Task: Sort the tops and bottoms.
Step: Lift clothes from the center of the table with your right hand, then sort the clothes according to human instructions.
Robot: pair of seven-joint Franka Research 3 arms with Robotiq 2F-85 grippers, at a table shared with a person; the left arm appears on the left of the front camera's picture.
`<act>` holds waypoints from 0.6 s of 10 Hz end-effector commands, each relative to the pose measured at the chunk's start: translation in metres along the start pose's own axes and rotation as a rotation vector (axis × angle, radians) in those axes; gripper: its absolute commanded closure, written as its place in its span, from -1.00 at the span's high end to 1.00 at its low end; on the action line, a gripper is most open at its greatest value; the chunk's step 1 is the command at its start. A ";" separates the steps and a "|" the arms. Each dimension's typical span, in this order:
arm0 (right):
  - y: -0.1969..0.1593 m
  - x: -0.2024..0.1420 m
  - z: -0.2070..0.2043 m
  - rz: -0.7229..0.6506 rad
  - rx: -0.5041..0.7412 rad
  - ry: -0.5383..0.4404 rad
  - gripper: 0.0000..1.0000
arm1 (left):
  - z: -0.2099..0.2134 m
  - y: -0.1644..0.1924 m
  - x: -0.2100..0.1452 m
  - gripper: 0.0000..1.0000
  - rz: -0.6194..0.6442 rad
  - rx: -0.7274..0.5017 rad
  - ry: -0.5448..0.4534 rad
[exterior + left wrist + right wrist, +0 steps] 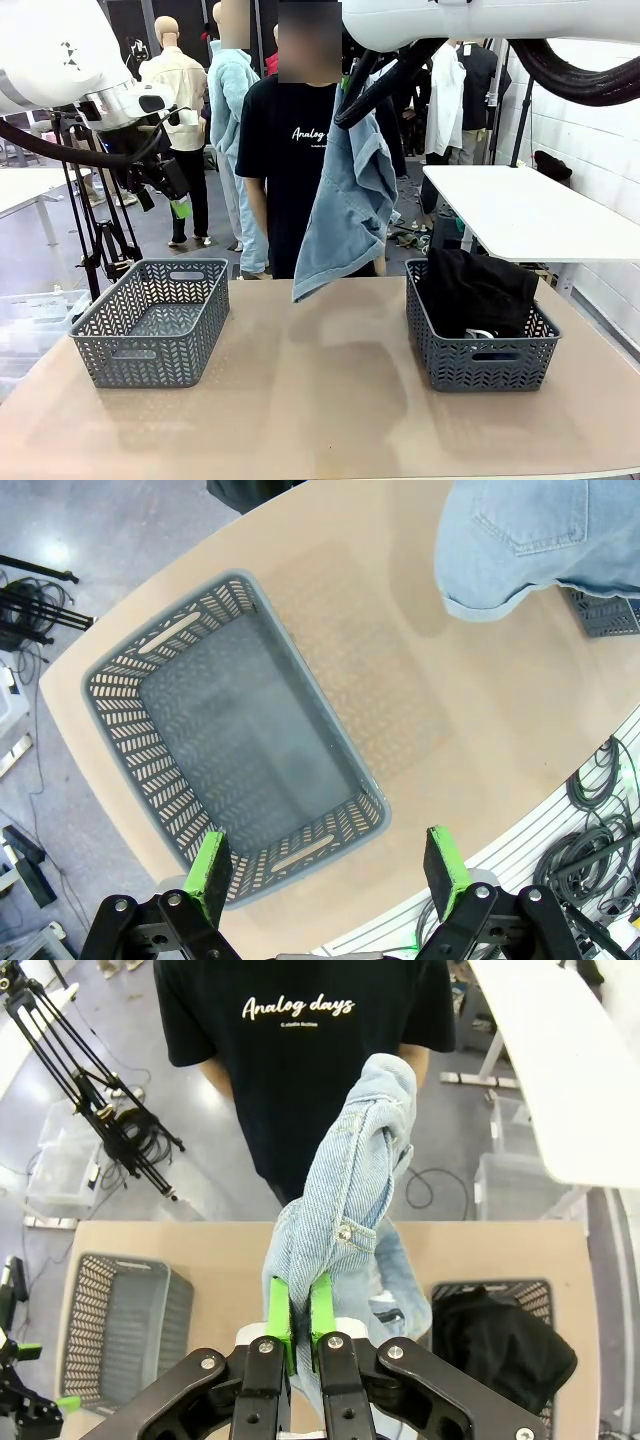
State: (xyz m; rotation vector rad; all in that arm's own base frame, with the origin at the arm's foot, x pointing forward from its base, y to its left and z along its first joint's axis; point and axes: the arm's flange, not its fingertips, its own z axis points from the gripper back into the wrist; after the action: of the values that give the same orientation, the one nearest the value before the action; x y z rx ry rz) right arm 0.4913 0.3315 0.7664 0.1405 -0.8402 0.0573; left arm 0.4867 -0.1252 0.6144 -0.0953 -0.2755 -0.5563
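Observation:
The pale light-blue denim shorts (350,190), one of the bottoms, hang high over the table's far middle, with my right gripper (300,1315) shut on their edge (350,1190). A plain black top (478,288) lies heaped in the right grey basket (480,365), and a bit of white striped fabric (480,333) peeks out under it. My left gripper (327,875) hovers open and empty above the empty left grey basket (120,670). In the front view the left gripper (170,200) is up at the far left, over that basket (150,355).
A person in a black T-shirt (290,150) stands at the far side of the table, right behind the hanging shorts. Bare tan tabletop (320,400) lies between the two baskets. A white table (520,210) stands off to the right.

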 end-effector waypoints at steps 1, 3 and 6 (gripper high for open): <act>0.000 0.002 0.003 -0.001 0.003 -0.009 -1.00 | 0.002 0.001 0.000 1.00 0.002 0.003 -0.010; 0.000 0.002 0.003 -0.001 0.003 -0.009 -1.00 | 0.002 0.001 0.000 1.00 0.002 0.003 -0.010; 0.000 0.002 0.003 -0.001 0.003 -0.009 -1.00 | 0.002 0.001 0.000 1.00 0.002 0.003 -0.010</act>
State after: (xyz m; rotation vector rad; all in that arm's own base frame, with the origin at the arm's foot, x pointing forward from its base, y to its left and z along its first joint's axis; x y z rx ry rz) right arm 0.4913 0.3315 0.7664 0.1405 -0.8402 0.0573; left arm 0.4867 -0.1252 0.6144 -0.0953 -0.2755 -0.5563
